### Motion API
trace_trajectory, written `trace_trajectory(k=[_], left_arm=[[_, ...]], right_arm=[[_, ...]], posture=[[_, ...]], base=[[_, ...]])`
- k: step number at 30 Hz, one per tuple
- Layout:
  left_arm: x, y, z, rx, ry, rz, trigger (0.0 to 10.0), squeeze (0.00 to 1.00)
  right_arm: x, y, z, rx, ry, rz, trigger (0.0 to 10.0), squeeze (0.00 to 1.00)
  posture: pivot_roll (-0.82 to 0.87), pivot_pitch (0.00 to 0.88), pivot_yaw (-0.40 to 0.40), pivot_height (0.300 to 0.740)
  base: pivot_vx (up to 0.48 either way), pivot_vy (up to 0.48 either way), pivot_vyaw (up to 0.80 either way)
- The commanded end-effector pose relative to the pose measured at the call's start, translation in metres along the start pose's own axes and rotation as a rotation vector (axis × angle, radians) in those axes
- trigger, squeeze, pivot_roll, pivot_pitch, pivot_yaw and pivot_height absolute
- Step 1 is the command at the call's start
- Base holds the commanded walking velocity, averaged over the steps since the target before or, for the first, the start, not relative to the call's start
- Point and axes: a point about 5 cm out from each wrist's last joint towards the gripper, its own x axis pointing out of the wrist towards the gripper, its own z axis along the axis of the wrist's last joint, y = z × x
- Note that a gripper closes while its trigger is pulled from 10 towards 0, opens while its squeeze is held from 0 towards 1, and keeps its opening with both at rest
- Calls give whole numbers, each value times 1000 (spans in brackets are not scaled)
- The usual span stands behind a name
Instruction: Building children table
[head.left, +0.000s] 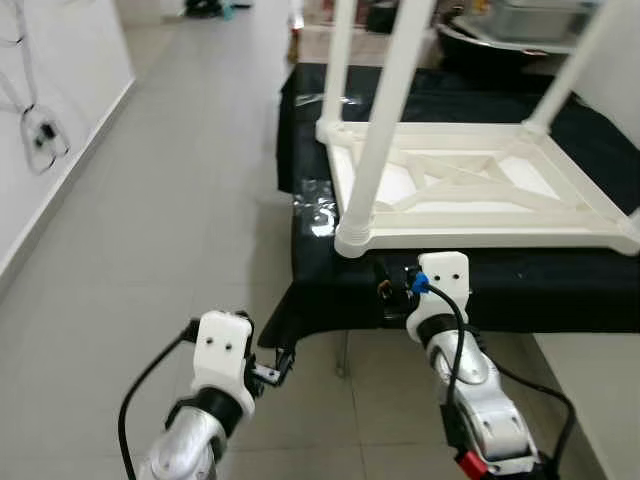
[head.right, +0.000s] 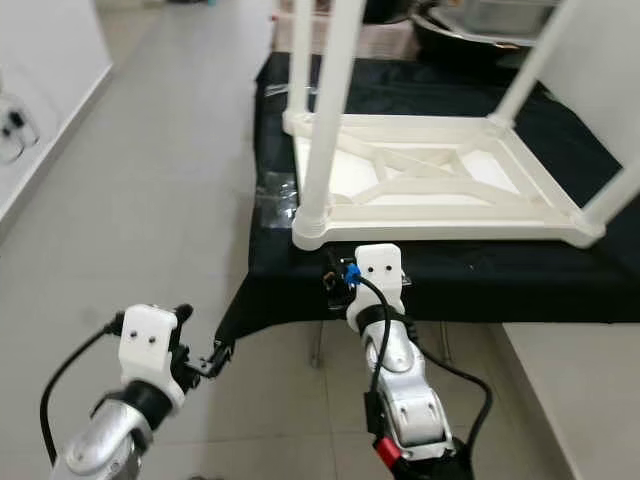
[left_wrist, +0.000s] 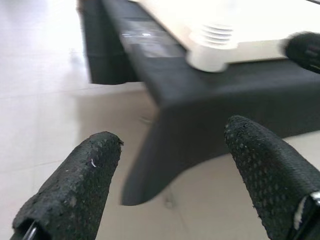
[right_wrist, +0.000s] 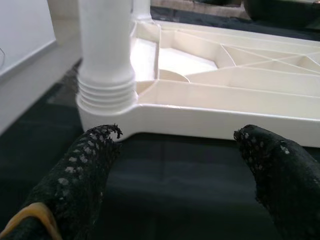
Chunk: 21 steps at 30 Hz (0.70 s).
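From the head views, the white children table (head.left: 470, 190) is seen laid upside down on a black-draped desk (head.left: 520, 285), legs upward, presumably for fitting. In the left wrist view, the left end effector (left_wrist: 170, 175) is held spread over grey floor tiles (head.left: 170, 200). In the right wrist view, the right end effector (right_wrist: 175, 165) is spread toward the threaded corner leg (right_wrist: 106, 55).

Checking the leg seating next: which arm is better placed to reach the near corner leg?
Right. The right gripper, jaws open, sits at the white table edge beside that leg; the left gripper hangs over the floor.
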Motion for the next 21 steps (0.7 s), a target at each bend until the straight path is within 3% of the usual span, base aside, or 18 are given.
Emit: trace_trajectory(k=[1, 5, 9, 14, 21], left_arm=[[-2, 7, -1, 7, -1, 46, 10000, 0], [1, 22, 6, 53, -38, 127, 10000, 0], [2, 25, 9, 70, -47, 141, 10000, 0], [2, 31, 12, 77, -65, 186, 10000, 0], [0, 43, 15, 82, -74, 238, 10000, 0]], right_arm=[[2, -9, 0, -6, -8, -34, 10000, 0], [10, -21, 0, 16, -11, -88, 10000, 0], [13, -24, 1, 27, -11, -102, 10000, 0], [24, -30, 9, 31, -27, -150, 10000, 0], [30, -27, 14, 30, -46, -137, 10000, 0]], posture=[[61, 97, -63, 740], [69, 86, -65, 740], [69, 87, -66, 740], [65, 89, -68, 740], [74, 93, -74, 740]], base=[[0, 0, 0], [0, 0, 0], [0, 0, 0], [0, -329, -258], [284, -255, 0]])
